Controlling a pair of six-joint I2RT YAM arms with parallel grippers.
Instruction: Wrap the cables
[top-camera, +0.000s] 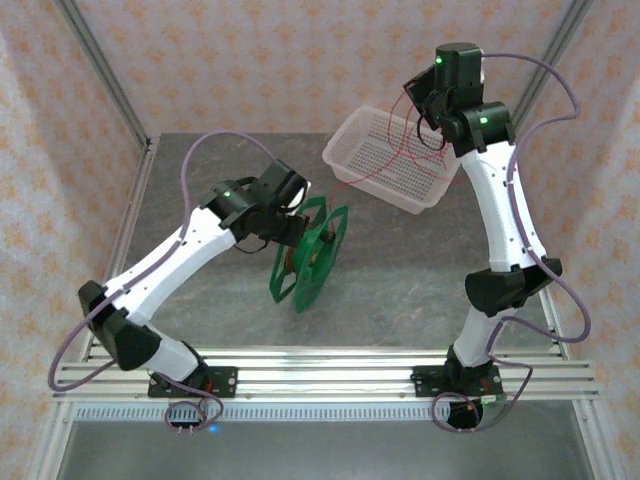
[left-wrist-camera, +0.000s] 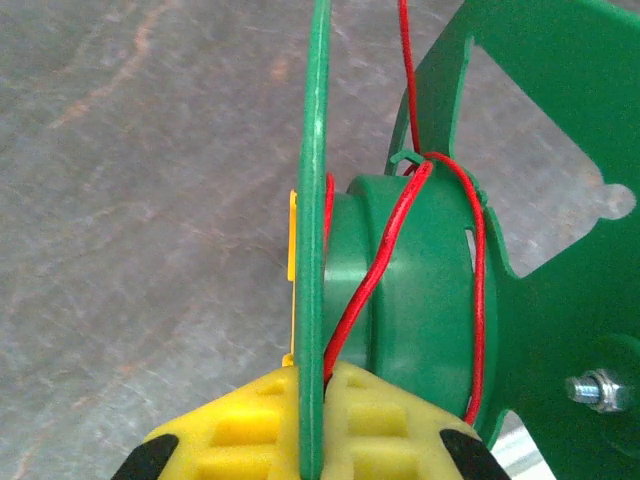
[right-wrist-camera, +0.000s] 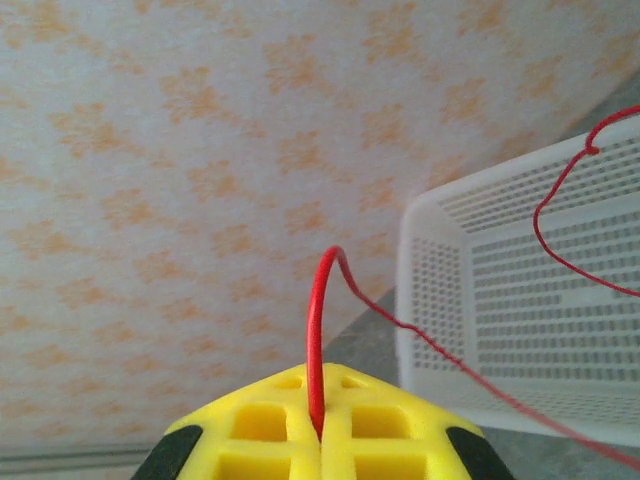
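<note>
Where the arms bolt on, near edge: two bases on the metal rail. The left arm reaches in low over the grey table, and the right arm stands tall on its own side.
Left gripper: yellow fingers are squeezed onto the thin edge of one flange of the green spool. The jaws are almost together, with just that flange between them.
Spool: mid-table, held up off the table by the left gripper and leaning a bit. The hub sits between the two flanges, with a nut on the far flange.
Red cable: a couple of slack turns on the hub, past a small green clip at the hub top, then off upward. From above, a thin red line runs from the spool to the basket, with loose loops inside it.
Basket: white, perforated, beyond the spool toward the right.
Right gripper: raised over the basket's far side, jaws fully closed and pinching the red cable. The cable arcs up out of the tips and drops toward the basket.
Wall: orange-patterned backdrop behind everything.
</note>
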